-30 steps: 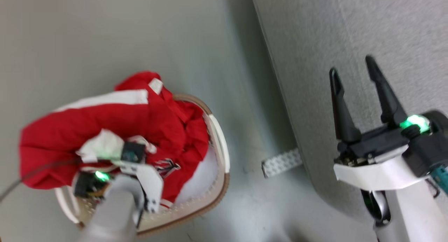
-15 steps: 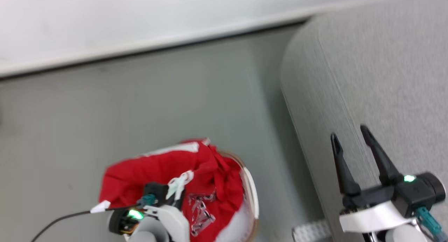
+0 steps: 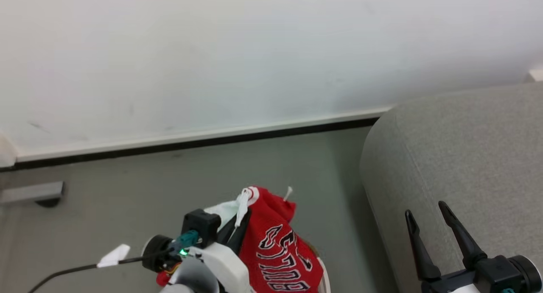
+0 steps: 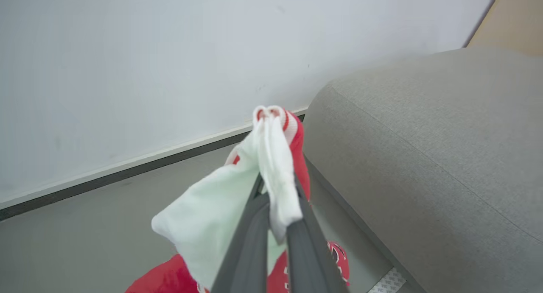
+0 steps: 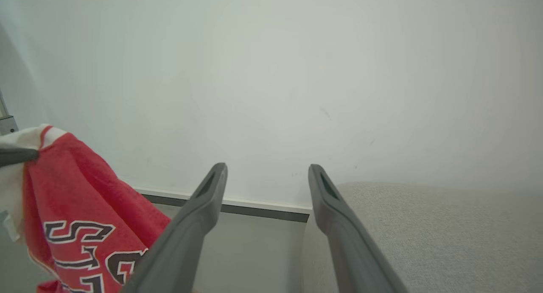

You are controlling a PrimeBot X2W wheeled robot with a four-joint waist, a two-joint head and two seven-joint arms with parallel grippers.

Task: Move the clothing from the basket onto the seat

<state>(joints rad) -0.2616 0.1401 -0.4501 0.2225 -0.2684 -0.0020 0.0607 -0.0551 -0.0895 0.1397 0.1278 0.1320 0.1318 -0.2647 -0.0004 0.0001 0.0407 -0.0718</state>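
Note:
My left gripper [image 3: 237, 227] is shut on the white trim of a red piece of clothing [image 3: 278, 250] with dark-and-white lettering, which hangs from it above the floor. In the left wrist view the fingers [image 4: 254, 238] pinch the bunched white and red clothing [image 4: 275, 157] close to the seat's rounded corner. The light-grey seat [image 3: 466, 157] lies to the right. A sliver of the basket's white rim [image 3: 324, 279] shows at the bottom edge under the clothing. My right gripper [image 3: 425, 209] stands open over the seat's edge, with nothing between its fingers [image 5: 203, 208].
A white wall [image 3: 254, 51] with a pale baseboard and dark strip [image 3: 212, 140] runs behind the grey floor [image 3: 127, 191]. A grey metal bracket [image 3: 32, 193] sits at the far left. A black cable with a white tag [image 3: 113, 255] trails from my left wrist.
The head camera has tilted up, so wall and baseboard are now in view. My left gripper has lifted the clothing up out of the basket. The right gripper stays open.

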